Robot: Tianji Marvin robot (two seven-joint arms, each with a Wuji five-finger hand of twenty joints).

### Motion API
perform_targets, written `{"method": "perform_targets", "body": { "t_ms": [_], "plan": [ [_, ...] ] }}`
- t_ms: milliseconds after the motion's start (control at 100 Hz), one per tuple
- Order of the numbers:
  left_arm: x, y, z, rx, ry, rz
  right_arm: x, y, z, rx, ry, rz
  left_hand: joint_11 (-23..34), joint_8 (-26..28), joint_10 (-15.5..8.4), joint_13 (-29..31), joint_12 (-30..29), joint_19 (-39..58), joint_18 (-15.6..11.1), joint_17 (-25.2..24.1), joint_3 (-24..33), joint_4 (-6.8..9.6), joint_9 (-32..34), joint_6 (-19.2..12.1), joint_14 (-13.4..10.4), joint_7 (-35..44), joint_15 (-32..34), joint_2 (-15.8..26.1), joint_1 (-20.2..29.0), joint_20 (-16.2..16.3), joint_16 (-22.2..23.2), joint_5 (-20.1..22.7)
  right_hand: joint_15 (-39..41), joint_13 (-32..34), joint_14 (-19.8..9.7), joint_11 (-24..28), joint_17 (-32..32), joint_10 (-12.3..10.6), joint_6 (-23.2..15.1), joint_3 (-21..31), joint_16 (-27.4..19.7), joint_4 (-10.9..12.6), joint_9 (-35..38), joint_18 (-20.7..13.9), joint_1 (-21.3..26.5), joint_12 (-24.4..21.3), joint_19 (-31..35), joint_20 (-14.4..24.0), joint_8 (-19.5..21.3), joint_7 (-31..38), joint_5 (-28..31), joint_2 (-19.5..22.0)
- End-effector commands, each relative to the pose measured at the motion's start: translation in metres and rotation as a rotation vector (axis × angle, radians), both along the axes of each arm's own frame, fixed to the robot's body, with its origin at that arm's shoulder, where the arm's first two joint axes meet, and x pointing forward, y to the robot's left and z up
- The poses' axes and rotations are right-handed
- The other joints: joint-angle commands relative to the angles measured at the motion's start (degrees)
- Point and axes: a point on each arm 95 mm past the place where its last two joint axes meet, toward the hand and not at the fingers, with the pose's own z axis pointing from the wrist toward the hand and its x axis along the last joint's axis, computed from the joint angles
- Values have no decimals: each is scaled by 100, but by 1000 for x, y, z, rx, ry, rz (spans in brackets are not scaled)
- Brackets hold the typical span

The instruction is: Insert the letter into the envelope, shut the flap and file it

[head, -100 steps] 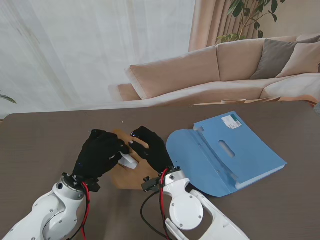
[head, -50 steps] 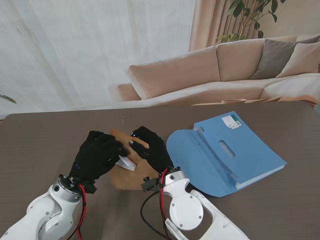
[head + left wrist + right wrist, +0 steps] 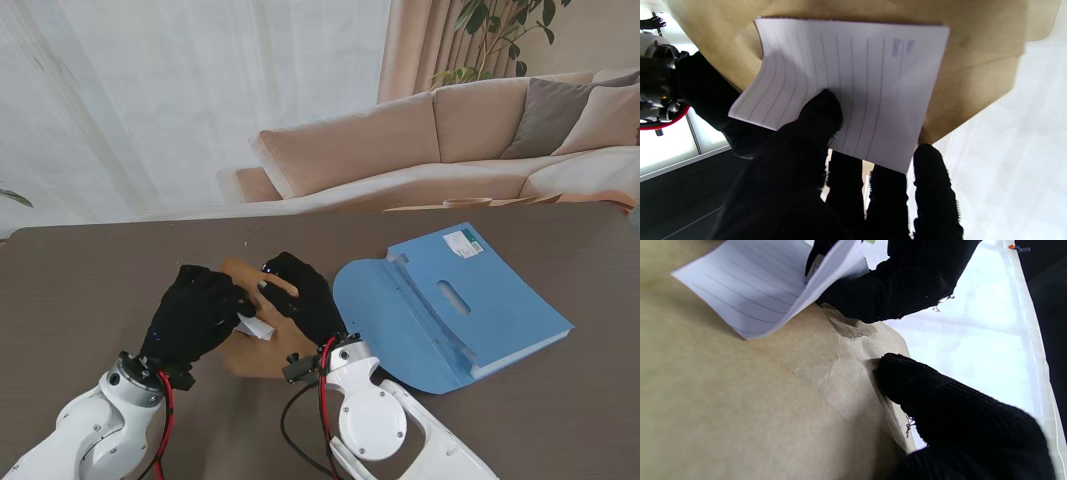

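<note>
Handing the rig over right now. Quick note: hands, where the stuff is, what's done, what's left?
Left hand: shut on the letter, thumb on top, fingers beneath.
Right hand: shut on the envelope, thumb pressed on its kraft face near one edge.
Letter lies against the envelope; I cannot tell whether any of it is inside yet.
Blue folder lies open on the table, to the right of the hands.
Done: both items grasped and brought together.
Left: slide the letter in, close the flap, file it in the folder.

left hand: fingers pinched closed, palm down | right hand: fingers curled, pinching the envelope's edge
</note>
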Motion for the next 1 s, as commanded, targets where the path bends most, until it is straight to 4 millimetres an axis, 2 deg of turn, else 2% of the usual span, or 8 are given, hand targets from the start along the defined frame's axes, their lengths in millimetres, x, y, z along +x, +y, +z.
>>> {"method": "perform_targets", "body": {
  "t_ms": [0, 320, 460, 530, 790, 990],
  "plan": [
    [-1, -2, -5, 9, 32, 4, -3, 4, 2, 14, 4, 16, 95, 167, -80, -127, 88, -41, -91, -71, 135, -76, -113, -89, -117, 423, 2, 200, 84, -5, 121, -49, 174, 69, 156, 155, 116, -93, -353, 160, 89, 385, -123, -22, 425, 28, 767, 125, 302, 470, 91, 359],
    [-2, 0, -7, 22, 41, 13, -3, 4, 3, 18, 6, 14, 54, 128, -74, -68, 0, -47, -91, -72, 116, -89, -29, -86, -108, 367, -13, 142, 75, -4, 90, -118, 174, 69, 156, 154, 117, -87, -352, 160, 89, 380, -126, -22, 429, 28, 766, 129, 302, 469, 92, 362],
    [-2, 1, -7, 36, 48, 21, -3, 4, 3, 18, 6, 13, -305, -28, -7, -211, -71, -148, -42, -104, 39, -87, -46, 12, -181, -127, -98, 61, -106, -50, -285, -407, 173, 64, 159, 155, 117, -85, -352, 161, 89, 380, -121, -21, 428, 28, 765, 131, 302, 469, 92, 361],
    [-2, 3, -8, 48, 55, 26, -3, 3, 3, 18, 7, 12, -354, -121, -21, -274, -62, -205, -38, -145, 20, -99, -75, 64, -197, -268, -135, 64, -155, -72, -420, -405, 175, 64, 169, 154, 101, -81, -352, 165, 90, 384, -120, -7, 426, 28, 766, 135, 302, 468, 92, 362],
    [-4, 13, -6, 106, 70, 49, -3, 3, 3, 19, 10, 10, -626, -286, -32, -480, -58, -416, -7, -291, -149, -95, -198, 146, -156, -507, -283, 53, -334, -120, -677, -110, 178, 65, 166, 155, 103, -84, -363, 166, 91, 387, -127, 2, 423, 30, 761, 142, 303, 466, 94, 365],
    [-3, 20, -5, 134, 68, 80, -3, 3, 3, 21, 9, 9, -625, -275, 2, -501, 233, -438, 1, -308, -102, -66, -216, 123, -131, -412, -201, 94, -116, -79, -611, 328, 179, 67, 165, 158, 104, -81, -352, 170, 91, 393, -125, 3, 424, 31, 759, 147, 306, 463, 99, 360]
  ]
}}
